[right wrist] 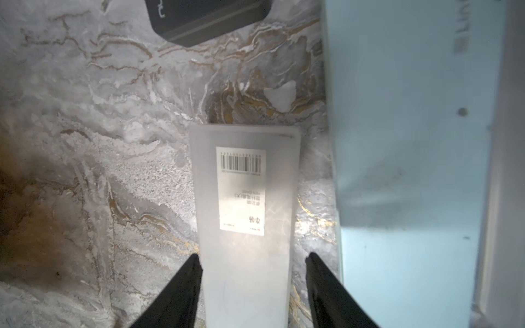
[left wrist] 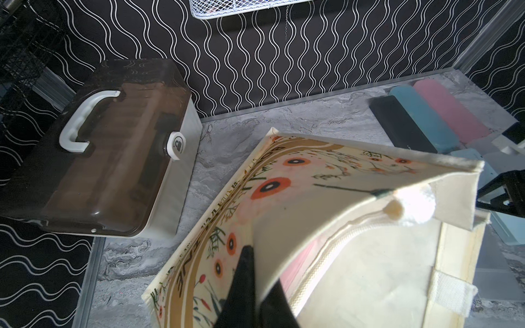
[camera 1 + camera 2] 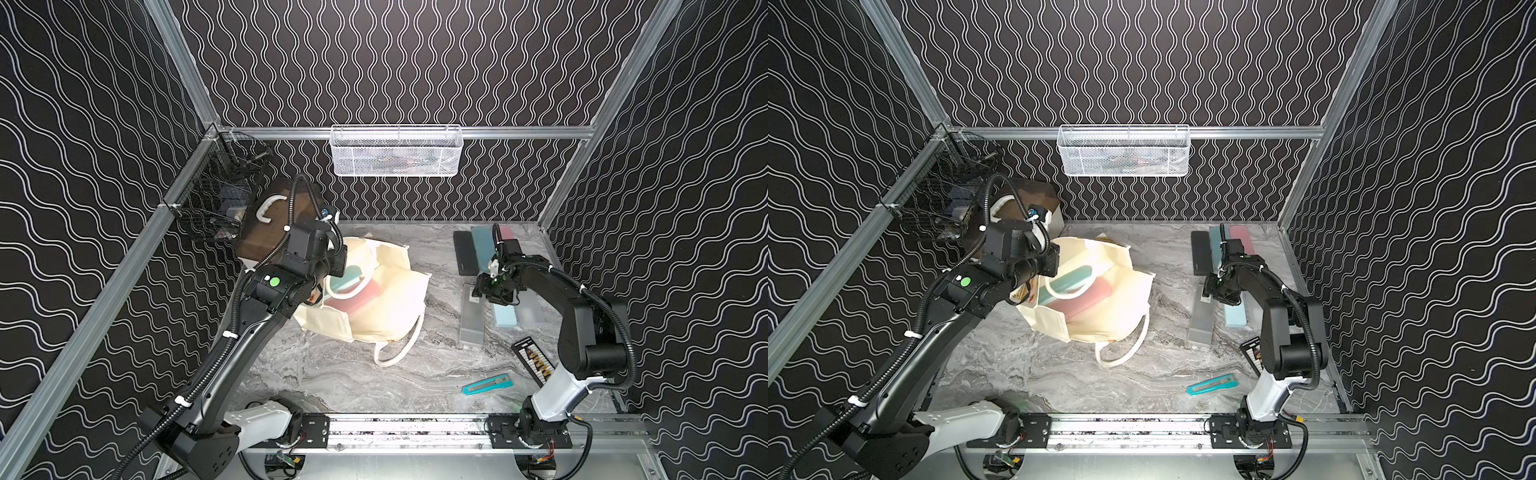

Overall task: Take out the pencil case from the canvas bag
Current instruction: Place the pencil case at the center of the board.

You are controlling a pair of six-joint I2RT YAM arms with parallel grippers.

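Nearest the arm bases, on the robot's right of the canvas bag, a teal utility knife lies on the marble tabletop. The bag sits slumped with its mouth gaping upward. In both top views we see 2 cases inside it, a teal pencil case and a pink pencil case, side by side. The left gripper is at the bag's left rim, clamped on the flower-printed wall with 1 finger outside and 1 inside. Both cases lie just beside it, untouched. Right of the bag and apart from it, a frosted pencil case lies flat on the tabletop. The right gripper straddles its end with jaws spread, gripping nothing. A pale blue case lies just beside. Beyond the bag, a brown-lidded box stands to its far left. A row of 3 cases lies to its far right by the back wall.
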